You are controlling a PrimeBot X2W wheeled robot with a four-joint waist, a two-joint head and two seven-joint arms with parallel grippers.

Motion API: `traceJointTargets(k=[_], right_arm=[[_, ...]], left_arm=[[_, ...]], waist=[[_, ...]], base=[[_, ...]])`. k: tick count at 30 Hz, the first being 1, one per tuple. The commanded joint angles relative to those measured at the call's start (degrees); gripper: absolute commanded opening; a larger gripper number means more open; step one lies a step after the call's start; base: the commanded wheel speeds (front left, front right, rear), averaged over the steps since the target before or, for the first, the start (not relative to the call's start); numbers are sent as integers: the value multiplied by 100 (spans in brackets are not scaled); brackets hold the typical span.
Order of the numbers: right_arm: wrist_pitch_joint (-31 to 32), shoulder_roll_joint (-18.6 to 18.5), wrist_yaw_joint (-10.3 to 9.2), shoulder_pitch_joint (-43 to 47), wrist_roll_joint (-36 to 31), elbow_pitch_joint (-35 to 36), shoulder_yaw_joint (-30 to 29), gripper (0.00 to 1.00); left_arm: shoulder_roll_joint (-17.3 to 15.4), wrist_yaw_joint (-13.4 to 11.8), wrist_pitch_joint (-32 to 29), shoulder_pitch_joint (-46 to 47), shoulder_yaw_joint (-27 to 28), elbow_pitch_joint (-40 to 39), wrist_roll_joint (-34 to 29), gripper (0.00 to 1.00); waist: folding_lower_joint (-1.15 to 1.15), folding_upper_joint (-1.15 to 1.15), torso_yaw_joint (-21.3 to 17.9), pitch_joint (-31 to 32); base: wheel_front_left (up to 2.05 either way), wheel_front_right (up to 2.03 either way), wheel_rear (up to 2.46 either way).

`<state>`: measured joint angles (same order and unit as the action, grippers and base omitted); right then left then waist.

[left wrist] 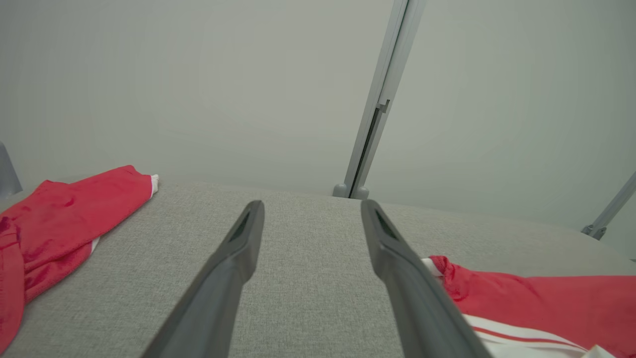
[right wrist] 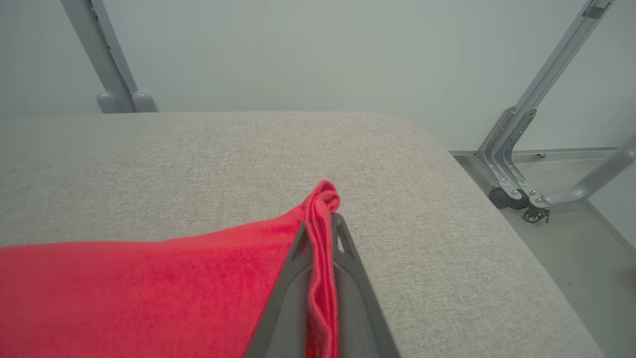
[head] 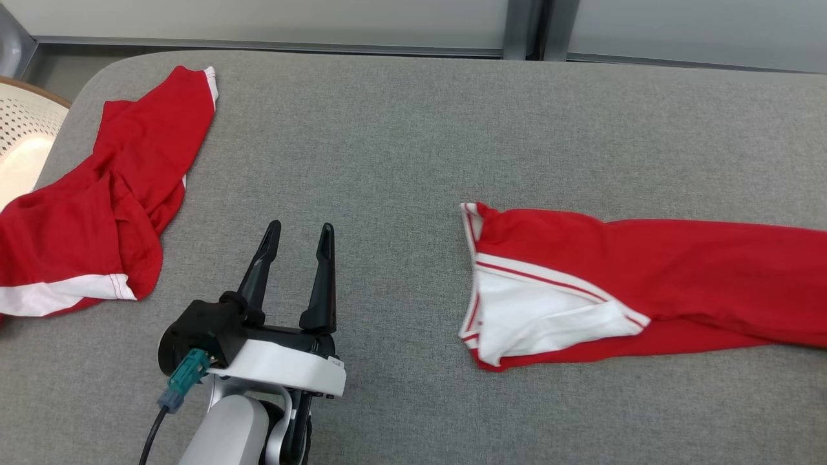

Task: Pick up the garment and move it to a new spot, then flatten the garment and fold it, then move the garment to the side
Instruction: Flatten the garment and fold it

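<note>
Grey fabric surface [head: 400, 129] (rounded corners), red-white garment [head: 646, 271] stretched rightward, pale wall [left wrist: 198, 89]

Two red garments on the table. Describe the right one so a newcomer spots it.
On the grey table, look at the right half. The garment lies stretched in a long band, white lining with a red stripe showing at its open end. The other red garment, far left, is a crumpled heap.

A red garment [head: 646, 271] with white trim lies stretched out flat, one bunched edge pinched between the right fingers [right wrist: 355, 298].
</note>
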<state>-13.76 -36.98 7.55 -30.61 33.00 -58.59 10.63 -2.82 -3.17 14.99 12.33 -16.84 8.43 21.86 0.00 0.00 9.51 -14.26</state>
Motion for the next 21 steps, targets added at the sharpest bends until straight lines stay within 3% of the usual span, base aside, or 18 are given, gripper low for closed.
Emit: traceJointTargets(k=[1,5,7,14,21], right_arm=[[-49,-41,-11,-18,7,44,-7,0],[-120,-382,-12,-439,-522,-475,-163,0],[-129,-347,-12,-596,-760,-676,-187,0],[-143,313,-11,-978,-825,-538,-182,0],[231,1077,-11,-881,-418,284,198,0]], left_arm=[[-18,-21,26,21,11,7,3,100],[-17,-28,26,68,1,16,6,100],[-17,-21,26,92,-16,34,20,100],[-16,-19,26,-55,44,95,57,100],[-17,25,26,-193,112,113,85,100]], waist=[[0,0,0,0],[0,0,-39,-7],[0,0,-45,19],[0,0,-155,268],[0,0,-243,551]], base=[[0,0,0],[0,0,0],[0,0,0],[0,0,0],[0,0,0]])
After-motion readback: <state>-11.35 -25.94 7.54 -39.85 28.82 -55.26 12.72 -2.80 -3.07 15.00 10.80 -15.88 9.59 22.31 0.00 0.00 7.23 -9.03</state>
